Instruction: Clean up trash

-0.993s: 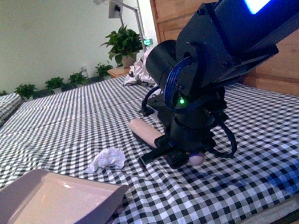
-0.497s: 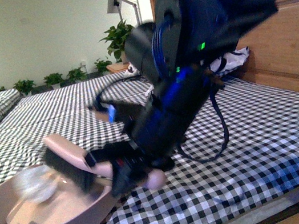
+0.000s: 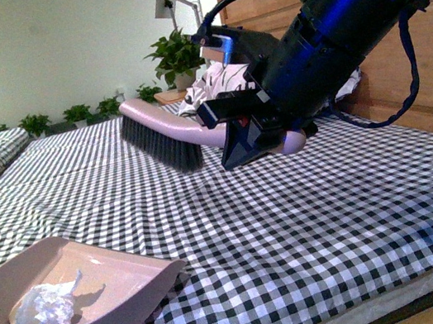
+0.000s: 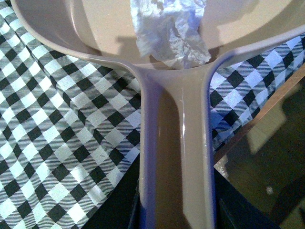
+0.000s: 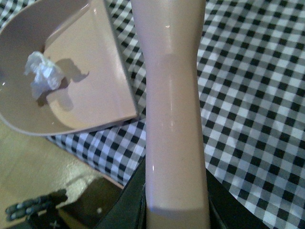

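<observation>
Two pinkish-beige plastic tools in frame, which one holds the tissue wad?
The beige plastic dustpan on the checkered cloth, gripped by its handle; the crumpled white tissue wad lies in it. The beige hand brush, held in the right gripper, is raised and carries nothing.

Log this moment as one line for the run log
tissue wad: inside dustpan | right pincer: holds brush raised above bed | left pincer: holds dustpan handle

free: checked cloth mid-bed | blocked: dustpan front-left (brush overhead)
</observation>
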`<action>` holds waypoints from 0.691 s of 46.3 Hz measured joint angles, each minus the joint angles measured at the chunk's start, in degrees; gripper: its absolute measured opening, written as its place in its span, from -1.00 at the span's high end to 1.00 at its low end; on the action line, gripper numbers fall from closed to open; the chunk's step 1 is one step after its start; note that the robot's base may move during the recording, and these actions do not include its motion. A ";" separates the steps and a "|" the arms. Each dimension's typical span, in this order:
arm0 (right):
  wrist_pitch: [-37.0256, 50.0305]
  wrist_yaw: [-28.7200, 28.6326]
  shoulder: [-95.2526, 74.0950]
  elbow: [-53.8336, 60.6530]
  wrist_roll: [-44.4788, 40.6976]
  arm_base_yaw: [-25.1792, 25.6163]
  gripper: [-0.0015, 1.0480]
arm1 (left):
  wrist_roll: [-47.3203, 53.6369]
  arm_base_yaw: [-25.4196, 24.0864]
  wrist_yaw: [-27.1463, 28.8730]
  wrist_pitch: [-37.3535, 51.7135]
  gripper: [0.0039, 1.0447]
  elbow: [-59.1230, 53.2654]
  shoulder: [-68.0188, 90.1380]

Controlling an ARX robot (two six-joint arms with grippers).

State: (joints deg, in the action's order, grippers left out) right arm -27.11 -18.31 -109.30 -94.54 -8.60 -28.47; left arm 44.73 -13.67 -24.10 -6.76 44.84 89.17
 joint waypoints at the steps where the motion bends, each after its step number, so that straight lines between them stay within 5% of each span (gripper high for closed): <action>1: 1.42 0.48 0.55 1.01 0.59 0.22 0.63 | -0.02 0.00 -0.02 -0.02 0.51 0.00 0.00; 5: 6.14 0.72 5.62 5.75 4.24 2.14 0.63 | -0.61 0.07 0.63 1.75 0.51 -0.48 -0.07; 10: 9.18 -0.63 14.16 11.06 8.87 6.25 0.63 | -8.39 0.85 6.14 18.91 0.51 -5.73 -2.86; 14: 10.23 -2.82 22.18 15.52 12.61 11.10 0.63 | -16.52 1.77 9.25 24.06 0.51 -6.14 -8.31; 18: 10.40 -6.25 29.55 19.71 15.61 15.96 0.63 | -21.27 3.34 14.23 25.97 0.51 -6.16 -13.35; 23: 12.92 -11.63 37.64 24.11 18.56 21.35 0.63 | -28.81 5.22 26.77 25.77 0.51 -6.16 -19.41; 32: 14.71 -17.77 49.68 27.80 21.88 27.17 0.63 | -36.00 8.44 35.98 21.88 0.51 -7.45 -31.41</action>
State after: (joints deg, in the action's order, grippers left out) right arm -12.40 -36.07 -59.61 -66.74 13.28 -1.30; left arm 8.73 -5.23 11.88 15.11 37.39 57.76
